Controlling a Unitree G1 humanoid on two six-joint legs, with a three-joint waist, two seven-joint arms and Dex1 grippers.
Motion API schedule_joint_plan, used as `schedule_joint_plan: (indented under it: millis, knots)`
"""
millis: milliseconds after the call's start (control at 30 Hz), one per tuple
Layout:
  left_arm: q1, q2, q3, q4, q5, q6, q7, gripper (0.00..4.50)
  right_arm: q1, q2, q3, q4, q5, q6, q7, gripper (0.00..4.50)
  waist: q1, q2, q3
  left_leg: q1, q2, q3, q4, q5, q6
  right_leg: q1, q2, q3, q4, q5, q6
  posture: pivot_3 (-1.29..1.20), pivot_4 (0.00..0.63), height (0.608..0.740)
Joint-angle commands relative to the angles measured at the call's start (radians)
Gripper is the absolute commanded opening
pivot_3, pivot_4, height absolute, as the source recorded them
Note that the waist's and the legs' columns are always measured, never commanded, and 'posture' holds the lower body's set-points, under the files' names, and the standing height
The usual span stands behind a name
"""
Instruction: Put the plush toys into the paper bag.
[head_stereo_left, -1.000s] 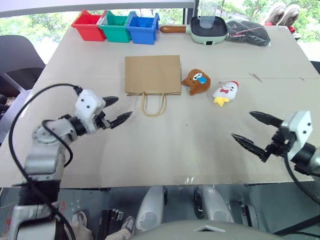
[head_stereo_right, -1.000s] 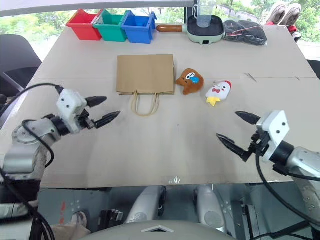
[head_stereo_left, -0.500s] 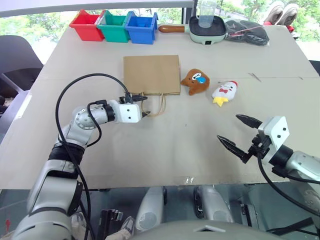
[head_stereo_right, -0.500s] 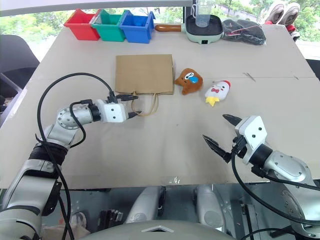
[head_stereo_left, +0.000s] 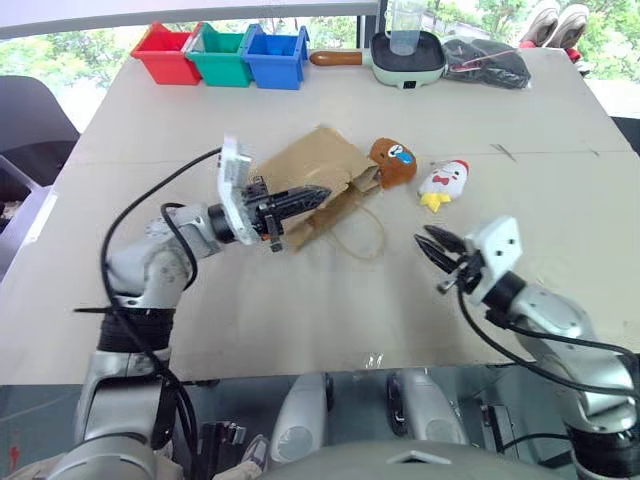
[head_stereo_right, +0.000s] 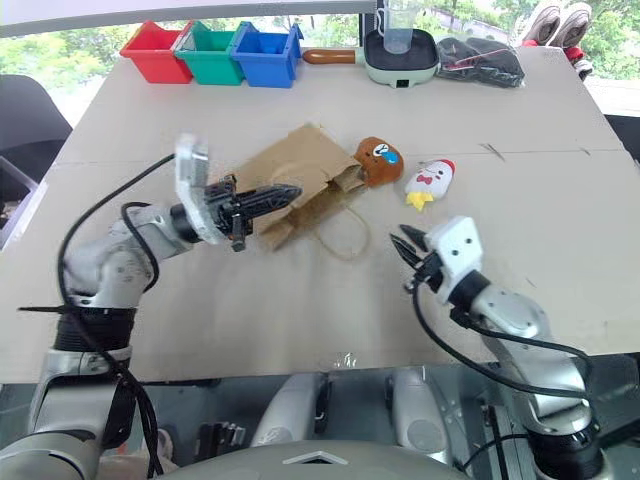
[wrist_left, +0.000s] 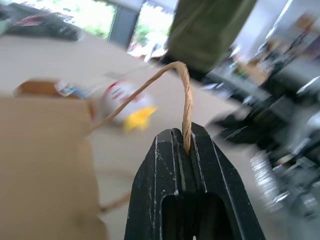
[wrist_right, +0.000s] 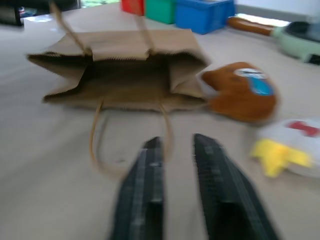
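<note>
**Bag mouth lifted by one handle**

The left gripper (head_stereo_left: 318, 193) is pinched tight on one cord handle (wrist_left: 183, 95) of the paper bag (head_stereo_left: 320, 165), lifting its mouth open. The brown toy (head_stereo_left: 394, 160) touches the bag's right edge; the white chicken (head_stereo_left: 441, 183) lies just beyond it. The right gripper (head_stereo_left: 436, 246), fingers nearly together and empty, hovers before the bag's mouth.

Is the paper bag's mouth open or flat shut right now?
Open: the paper bag gapes, dark interior showing, one handle pinched by the left pincer.
</note>
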Motion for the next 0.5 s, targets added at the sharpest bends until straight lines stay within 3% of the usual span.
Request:
schedule_joint_plan:
  millis: [33, 133, 300, 500]
  knots:
    - [0.032, -0.018, 0.047, -0.131, -0.133, 0.100, 0.079, 0.00, -0.152, 0.080, 0.095, 0.092, -0.014, -0.015, 0.027, 0.05, -0.004, 0.000, 0.000, 0.001, 0.000, 0.001, 0.000, 0.000, 0.000, 0.000, 0.000, 0.001, 0.000, 0.000, 0.000, 0.00, 0.150, 0.740]
    - [0.041, -0.057, 0.078, -0.157, -0.217, 0.140, 0.144, 0.00, -0.253, 0.153, 0.139, 0.232, -0.001, -0.032, 0.077, 0.05, 0.005, 0.000, 0.000, 0.001, -0.001, 0.000, 0.000, 0.000, 0.000, 0.000, 0.001, 0.000, 0.001, 0.000, 0.000, 0.00, 0.150, 0.740]
    - [0.021, -0.114, 0.121, -0.186, -0.305, 0.140, 0.257, 0.00, -0.385, 0.173, 0.243, 0.543, -0.096, -0.148, 0.197, 0.05, 0.013, -0.001, 0.000, 0.000, -0.003, 0.001, 0.000, 0.000, 0.000, 0.000, -0.001, 0.000, -0.001, 0.000, 0.000, 0.00, 0.150, 0.740]
    - [-0.005, -0.169, 0.213, -0.198, -0.419, 0.092, 0.443, 0.00, -0.444, 0.213, 0.266, 0.787, -0.162, -0.277, 0.258, 0.05, 0.005, -0.001, 0.000, 0.000, -0.002, 0.001, 0.000, 0.001, -0.001, -0.001, -0.001, 0.000, 0.000, 0.000, 0.000, 0.00, 0.150, 0.740]
